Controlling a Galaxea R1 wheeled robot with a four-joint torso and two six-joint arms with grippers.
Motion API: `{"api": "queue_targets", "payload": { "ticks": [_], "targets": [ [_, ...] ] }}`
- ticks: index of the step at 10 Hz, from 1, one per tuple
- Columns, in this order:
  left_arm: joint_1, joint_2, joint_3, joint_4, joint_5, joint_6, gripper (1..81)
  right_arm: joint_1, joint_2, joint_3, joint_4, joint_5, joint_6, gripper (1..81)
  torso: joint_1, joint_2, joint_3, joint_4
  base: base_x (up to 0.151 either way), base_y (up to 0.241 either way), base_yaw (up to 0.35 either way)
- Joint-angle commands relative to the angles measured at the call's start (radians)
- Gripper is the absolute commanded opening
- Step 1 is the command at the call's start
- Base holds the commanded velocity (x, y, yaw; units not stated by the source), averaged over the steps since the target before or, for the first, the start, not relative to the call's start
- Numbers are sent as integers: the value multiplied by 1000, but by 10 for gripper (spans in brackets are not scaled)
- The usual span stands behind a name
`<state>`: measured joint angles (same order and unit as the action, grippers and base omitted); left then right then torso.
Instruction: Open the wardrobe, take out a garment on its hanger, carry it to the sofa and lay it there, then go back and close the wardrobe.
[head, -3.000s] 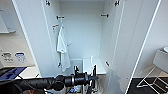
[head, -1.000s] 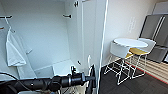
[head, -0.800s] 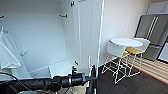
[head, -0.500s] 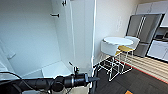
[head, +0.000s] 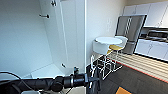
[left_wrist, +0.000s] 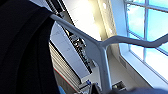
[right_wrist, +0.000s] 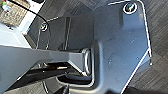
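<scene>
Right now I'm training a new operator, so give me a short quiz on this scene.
1. True or false: the wardrobe has its door shut.
2. In the left wrist view, the garment beside the white hanger is: A black, B red, C white.
3. In the head view, what stands between the wardrobe and the fridge?
Key: 1 false; 2 A; 3 the round table with stools.

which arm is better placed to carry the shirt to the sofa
Left, probably. Its wrist view shows the white hanger and black garment right at that arm, which reaches in from the left in the head view.
</scene>
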<state>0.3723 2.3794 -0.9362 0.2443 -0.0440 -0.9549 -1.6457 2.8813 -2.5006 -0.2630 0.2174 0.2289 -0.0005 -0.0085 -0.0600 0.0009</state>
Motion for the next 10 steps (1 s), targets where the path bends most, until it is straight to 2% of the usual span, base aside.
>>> {"api": "queue_targets", "payload": {
  "ticks": [1,10],
  "targets": [
    [-144,-8,42,33,-42,8,10,23,-11,8,-16,-43,-3,811,1,0,0,0,0,0,-269],
    [-126,-41,48,84,-40,8,10,17,-9,8,-19,-41,-3,811,1,0,0,0,0,0,-275]
  ]
}}
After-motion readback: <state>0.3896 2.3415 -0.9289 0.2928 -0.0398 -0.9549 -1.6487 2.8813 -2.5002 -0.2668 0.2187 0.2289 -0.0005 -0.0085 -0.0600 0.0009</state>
